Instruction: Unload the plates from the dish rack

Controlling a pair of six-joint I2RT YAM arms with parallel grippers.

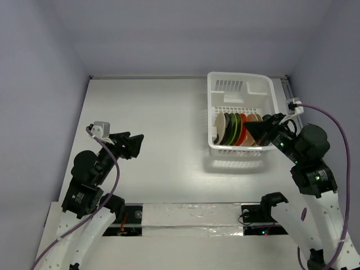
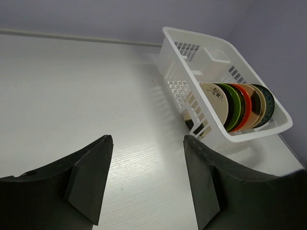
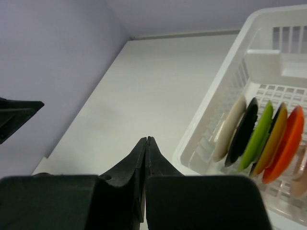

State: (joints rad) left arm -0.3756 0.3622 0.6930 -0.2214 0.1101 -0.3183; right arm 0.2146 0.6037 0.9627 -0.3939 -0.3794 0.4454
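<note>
The white dish rack (image 1: 243, 87) stands at the back right of the table. Several plates (image 1: 236, 129) stand on edge in a row at its near end: cream, dark, lime green, orange-red, tan and a dark patterned one. They also show in the left wrist view (image 2: 237, 106) and the right wrist view (image 3: 261, 139). My right gripper (image 1: 247, 127) is shut and empty, just over the rack's near right corner beside the plates. My left gripper (image 1: 140, 144) is open and empty, above the table far left of the rack.
The rack (image 2: 192, 52) has a raised cutlery pocket (image 1: 256, 88) at its far end. A grey wall (image 1: 169, 34) runs along the table's back edge. A taped strip (image 1: 191, 216) lies along the near edge between the arm bases.
</note>
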